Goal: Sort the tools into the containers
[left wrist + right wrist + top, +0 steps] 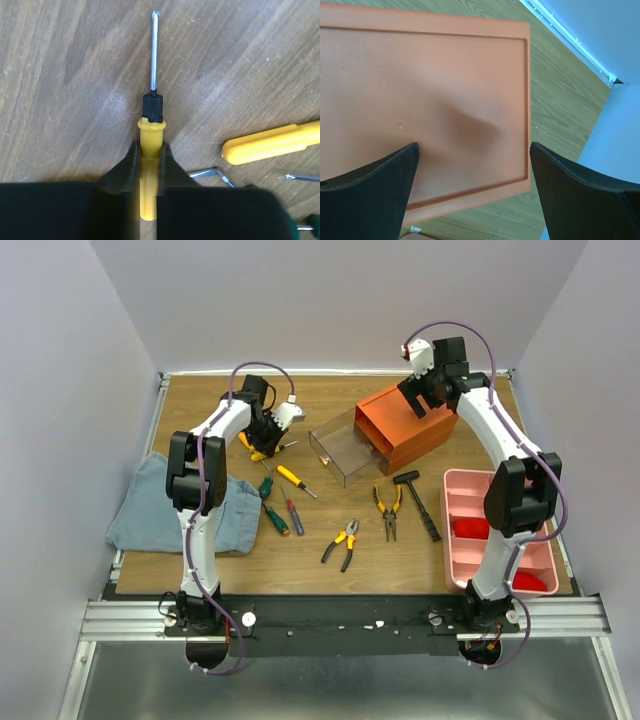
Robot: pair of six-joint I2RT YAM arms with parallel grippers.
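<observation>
My left gripper (150, 151) is shut on the handle of a yellow screwdriver (151, 131) that lies low over the wood, shaft pointing away; in the top view it is at the back left (265, 445). My right gripper (474, 147) is open and empty above the top of the orange cabinet (430, 95), also in the top view (415, 430). One clear drawer (335, 450) is pulled out to the left. A second yellow screwdriver (292, 478), a green one (272, 517), a red-blue one (292, 510), two pliers (342, 543) (388, 512) and a black hammer (420, 504) lie on the table.
A blue cloth (175, 508) lies at the left under the left arm. A pink divided tray (462, 502) with red items stands at the right front. A second yellow handle (272, 145) and thin metal bits (212, 174) lie right of my left gripper.
</observation>
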